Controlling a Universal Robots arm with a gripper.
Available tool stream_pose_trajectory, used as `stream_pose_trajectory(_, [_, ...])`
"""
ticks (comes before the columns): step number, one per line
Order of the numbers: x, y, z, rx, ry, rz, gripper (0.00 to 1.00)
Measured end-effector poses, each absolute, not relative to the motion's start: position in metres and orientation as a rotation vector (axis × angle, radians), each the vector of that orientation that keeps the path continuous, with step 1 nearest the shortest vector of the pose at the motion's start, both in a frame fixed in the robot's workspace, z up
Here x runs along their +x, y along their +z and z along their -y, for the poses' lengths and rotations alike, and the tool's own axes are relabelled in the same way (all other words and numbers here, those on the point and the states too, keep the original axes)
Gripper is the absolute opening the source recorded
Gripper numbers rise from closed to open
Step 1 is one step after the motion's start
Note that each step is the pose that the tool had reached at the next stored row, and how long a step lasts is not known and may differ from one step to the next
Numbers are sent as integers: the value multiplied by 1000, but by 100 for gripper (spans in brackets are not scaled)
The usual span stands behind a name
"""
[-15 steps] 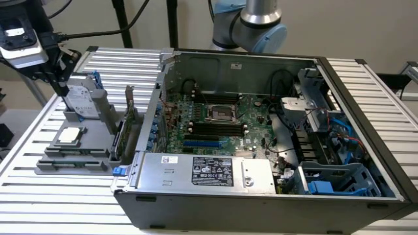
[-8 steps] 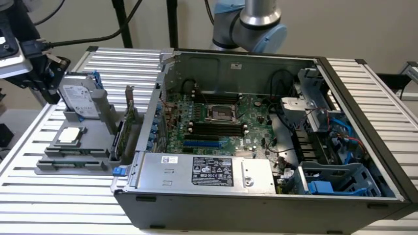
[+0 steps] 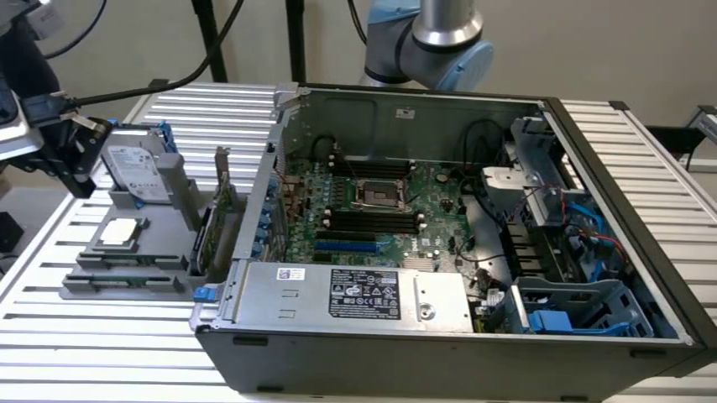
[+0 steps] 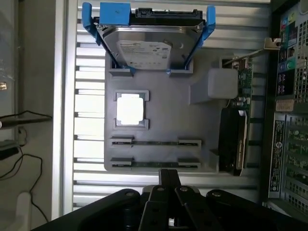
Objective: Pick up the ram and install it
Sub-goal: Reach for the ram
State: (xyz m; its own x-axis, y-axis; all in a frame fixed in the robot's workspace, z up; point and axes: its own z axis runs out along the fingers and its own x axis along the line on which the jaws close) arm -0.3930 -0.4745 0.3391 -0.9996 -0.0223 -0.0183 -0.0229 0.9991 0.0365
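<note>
Exterior view gives you the open case (image 3: 448, 361) and the black motherboard slots (image 3: 372, 220). Wrist view gives you the tool (image 4: 169, 174): closed, empty, tip near the ram (image 4: 156, 164). Ram stands on edge in the gray holder (image 4: 163, 110) on the desk (image 3: 90, 336), long axis pointing toward the case.
</note>
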Motion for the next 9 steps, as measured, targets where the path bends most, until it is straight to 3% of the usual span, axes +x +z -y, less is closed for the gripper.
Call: stream_pose_trajectory(9, [-393, 334, 476, -35, 48, -3125, 11])
